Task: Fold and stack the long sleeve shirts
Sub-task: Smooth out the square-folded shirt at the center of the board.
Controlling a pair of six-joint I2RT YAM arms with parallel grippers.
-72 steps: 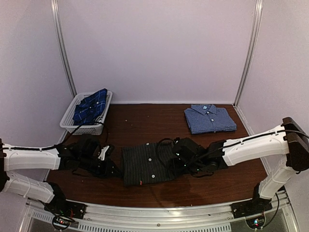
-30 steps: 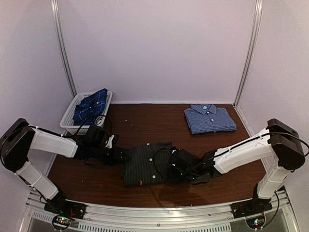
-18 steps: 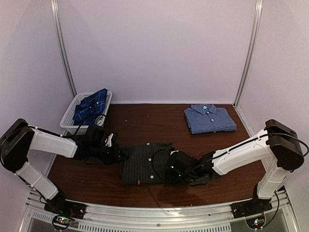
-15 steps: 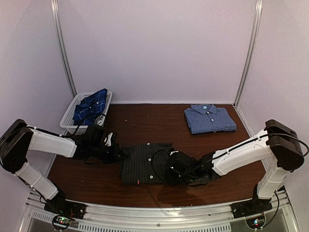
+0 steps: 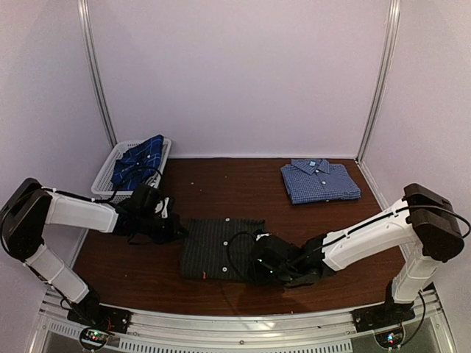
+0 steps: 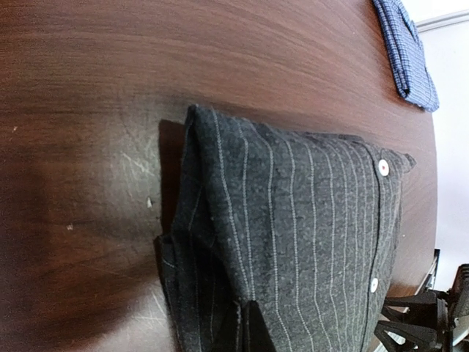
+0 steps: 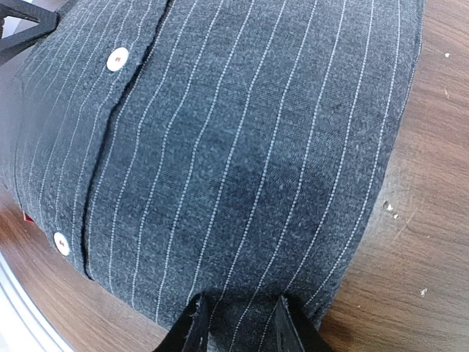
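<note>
The charcoal-black pinstripe shirt (image 5: 221,248) lies folded on the table's near middle, button placket up. It also shows in the left wrist view (image 6: 293,220) and the right wrist view (image 7: 242,147). My left gripper (image 5: 176,232) is shut on its left edge, fingers pinched close together (image 6: 253,330). My right gripper (image 5: 259,266) is shut on its right edge, with cloth between the fingers (image 7: 242,326). The blue-and-white check shirt (image 5: 320,180) lies folded at the back right. The navy plaid shirt (image 5: 136,163) sits in the basket.
A white mesh basket (image 5: 108,193) stands at the back left, close behind my left arm. The brown wooden table (image 5: 221,187) is walled by pale panels behind and on both sides. Its metal front rail (image 5: 235,327) runs along the near edge.
The pinstripe shirt has stayed in about the same spot, with both grippers still at its edges. The right gripper came further left and forward.
</note>
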